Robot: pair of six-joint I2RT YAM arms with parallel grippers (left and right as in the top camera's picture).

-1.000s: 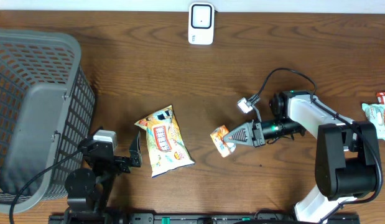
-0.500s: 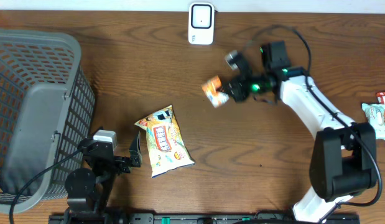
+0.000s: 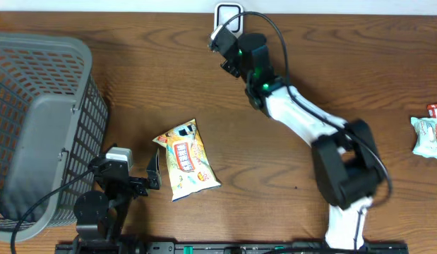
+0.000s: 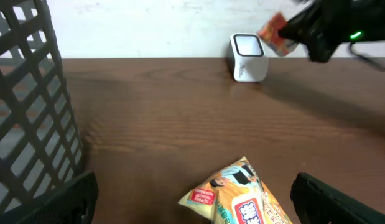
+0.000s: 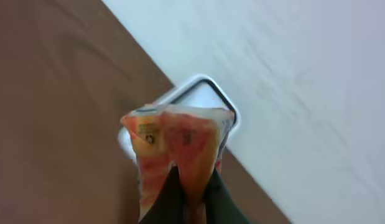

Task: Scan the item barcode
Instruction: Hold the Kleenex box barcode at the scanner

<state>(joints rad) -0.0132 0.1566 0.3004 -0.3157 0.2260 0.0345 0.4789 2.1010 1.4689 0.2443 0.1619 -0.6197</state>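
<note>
— Presently, how is the surface found?
— A dark wood-grain table [image 3: 133,92] is recorded, met at its far edge by a plain white wall [image 4: 148,25]. A grey mesh basket [image 3: 34,127] is noted at the left, and a yellow snack bag [image 3: 186,161] lies flat near the middle.
— And the item?
— The orange packet [image 5: 176,149] is held off the table, pinched in the tightly closed right gripper [image 5: 192,186], close by the white scanner [image 4: 248,57]. The left gripper [image 4: 193,198] is seen spread wide, nothing held.
</note>
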